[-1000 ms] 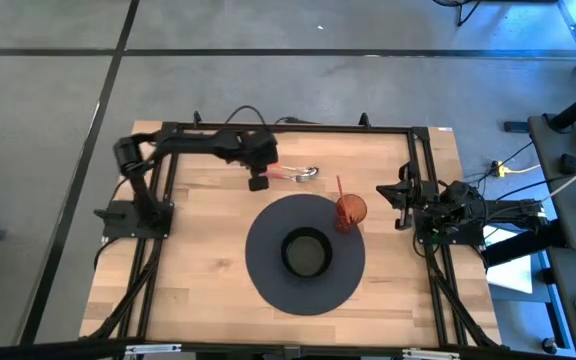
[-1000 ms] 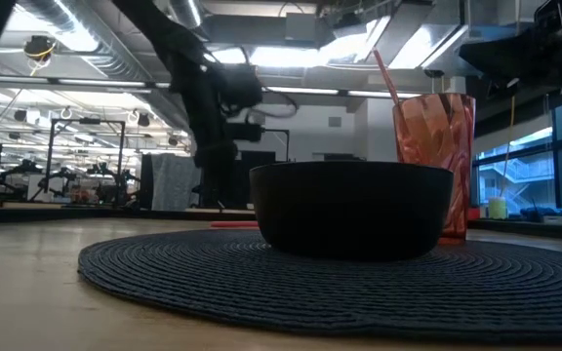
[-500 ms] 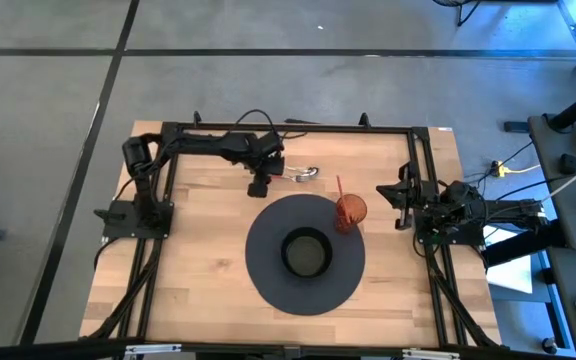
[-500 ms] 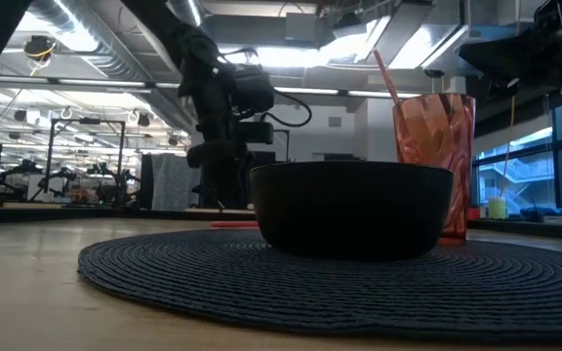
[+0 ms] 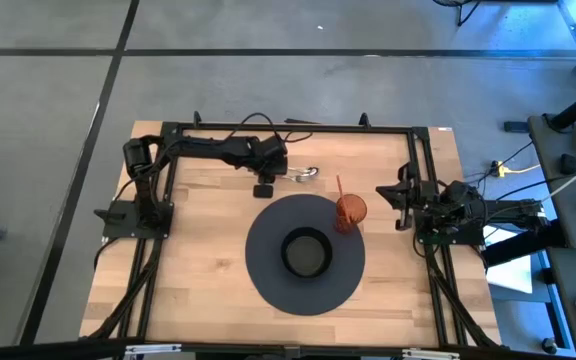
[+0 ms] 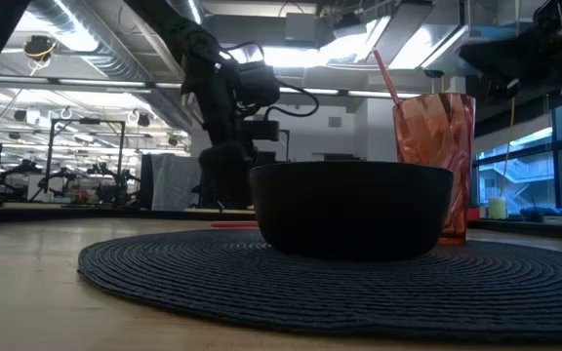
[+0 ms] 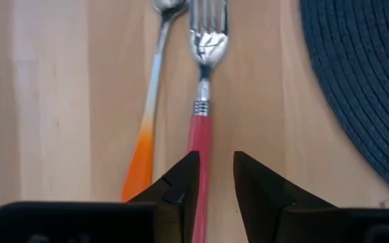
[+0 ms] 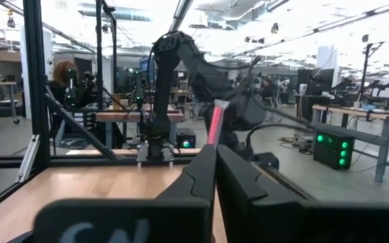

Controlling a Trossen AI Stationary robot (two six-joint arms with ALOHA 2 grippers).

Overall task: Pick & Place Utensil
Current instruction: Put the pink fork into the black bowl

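The left gripper [image 7: 211, 177] has its fingers [image 7: 179, 182] parted a little, one on each side of the red handle of the fork [image 7: 204, 88], which runs into the narrow gap between them. Whether the pads press the handle or only flank it cannot be told. The fork lies flat on the table [image 5: 208, 250], tines pointing away from the gripper. Just beside it, almost parallel, lies a spoon [image 7: 150, 101] with an orange handle; its bowl end is close to the fork's head.

In the high view the left arm [image 5: 208, 148] reaches from its base at the table's left edge along the far side, wrist bent down over the utensils near the far middle, just beyond the round dark mat [image 5: 304, 254]. The right gripper [image 8: 215, 172] has its fingers pressed together and holds nothing; its arm is folded at the right edge of the table.

The high view shows a black bowl [image 5: 306, 252] in the middle of the mat and an orange cup [image 5: 350, 211] with a straw on the mat's far right rim. The low view shows the bowl and cup from the side with the left arm coming down behind them, but only a thin red streak of the utensils. The left wrist view alone shows fork and spoon clearly, with the mat's edge to one side.
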